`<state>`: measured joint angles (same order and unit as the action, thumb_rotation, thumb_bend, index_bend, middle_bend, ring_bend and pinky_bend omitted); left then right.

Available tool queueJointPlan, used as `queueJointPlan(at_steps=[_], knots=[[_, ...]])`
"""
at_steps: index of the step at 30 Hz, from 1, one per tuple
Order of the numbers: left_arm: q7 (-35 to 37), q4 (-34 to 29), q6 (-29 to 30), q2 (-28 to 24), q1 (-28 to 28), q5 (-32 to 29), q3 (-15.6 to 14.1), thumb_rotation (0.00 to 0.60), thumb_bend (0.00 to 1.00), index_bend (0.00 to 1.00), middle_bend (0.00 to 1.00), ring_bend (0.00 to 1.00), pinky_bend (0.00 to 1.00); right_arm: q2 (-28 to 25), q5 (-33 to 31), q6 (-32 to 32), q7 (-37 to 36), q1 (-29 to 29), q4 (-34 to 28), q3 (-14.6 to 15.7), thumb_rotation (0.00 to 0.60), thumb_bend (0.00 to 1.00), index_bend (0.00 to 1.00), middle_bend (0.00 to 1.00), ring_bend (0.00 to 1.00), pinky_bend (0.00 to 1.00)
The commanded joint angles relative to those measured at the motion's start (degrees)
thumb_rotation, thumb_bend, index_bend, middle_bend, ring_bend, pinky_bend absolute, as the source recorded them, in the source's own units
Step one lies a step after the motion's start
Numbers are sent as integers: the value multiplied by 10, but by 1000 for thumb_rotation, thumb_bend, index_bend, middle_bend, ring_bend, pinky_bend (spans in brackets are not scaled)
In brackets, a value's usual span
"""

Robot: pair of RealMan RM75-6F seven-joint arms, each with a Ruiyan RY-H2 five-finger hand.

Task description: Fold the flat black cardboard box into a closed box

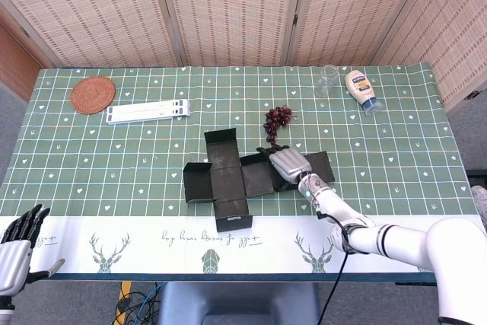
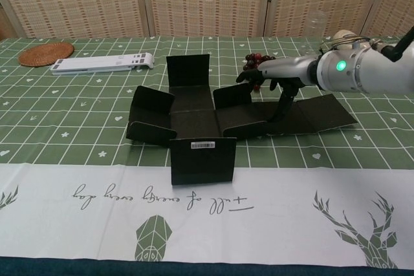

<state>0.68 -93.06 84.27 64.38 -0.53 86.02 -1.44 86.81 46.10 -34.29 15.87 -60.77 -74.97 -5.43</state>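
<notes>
I see the table (image 1: 91, 180) under its green checked cloth with a white deer-print border along my near edge, and near its middle the flat black cardboard box (image 1: 228, 176) lies unfolded in a cross shape, its short side flaps tilted up and the nearest flap, bearing a white barcode label, reaching the white border. My right hand (image 2: 275, 79) is over the long right-hand panel of the box, fingers spread and pointing down, with one fingertip pressing on the cardboard beside the raised inner flap; it grips nothing. My left hand (image 1: 17, 243) hangs off the near left corner of the table, well apart from the box, fingers spread and holding nothing. A long white flat object (image 1: 148, 111) lies at the far left, with a round woven coaster (image 1: 93, 94) just beyond it. A mayonnaise bottle (image 1: 361, 90) lies on its side at the far right beside a clear glass (image 1: 327, 80). A bunch of dark red grapes (image 1: 277, 121) sits just behind the box, near my right hand
</notes>
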Motion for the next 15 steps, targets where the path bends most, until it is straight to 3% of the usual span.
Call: queueJointPlan(at_steps=[1,7,15], knots=[[1,0,0,0,1,0,-1,600,140,26,0,0,82,8,-2,5,1,-8,-6,-6,600,294,4,136,127,156],[6,3,4,-1,3,1,-1,600,141,26,0,0,82,25,0,8,7,-30,-29,-18,600,295,0,136,127,156],[15,9,12,-9,0,5,8,600,141,26,0,0,82,-11,10,-33,11,-27,-86,-29,600,319,0,135,126,156]])
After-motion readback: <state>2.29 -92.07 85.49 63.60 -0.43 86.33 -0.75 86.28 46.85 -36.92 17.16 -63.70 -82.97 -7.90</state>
